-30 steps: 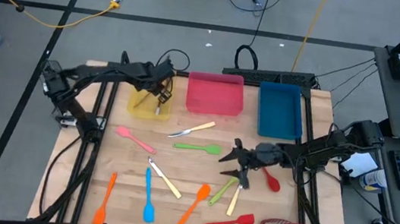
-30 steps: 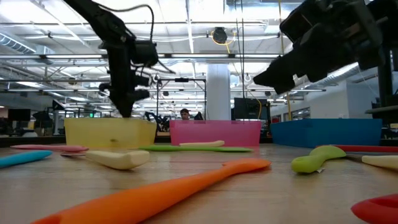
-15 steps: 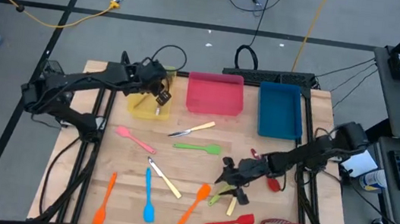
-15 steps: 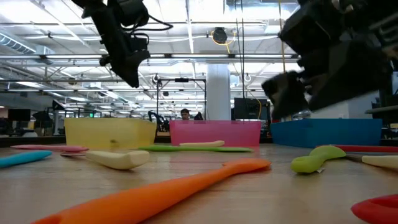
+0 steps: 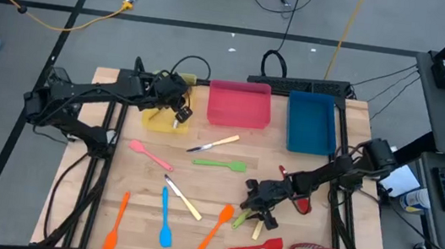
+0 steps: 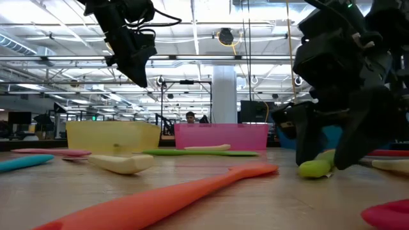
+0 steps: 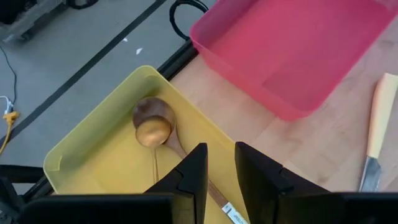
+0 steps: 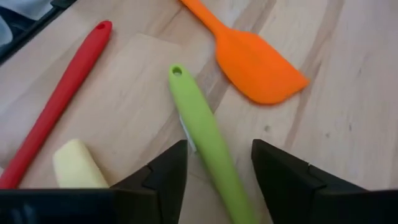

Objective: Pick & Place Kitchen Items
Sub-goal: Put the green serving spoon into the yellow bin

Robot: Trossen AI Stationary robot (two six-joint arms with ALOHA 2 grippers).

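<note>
Slim utensils lie scattered over the wooden table in the lower middle of the high view: an orange spatula, a red spatula, a blue spatula and a green spoon with a hole in its handle end. The right gripper is down at the table, its fingers spread apart on either side of the green spoon's handle, not closed on it. The left gripper hangs above the yellow tray, fingers slightly apart and holding nothing; a wooden spoon lies in that tray, its handle partly hidden behind them
</note>
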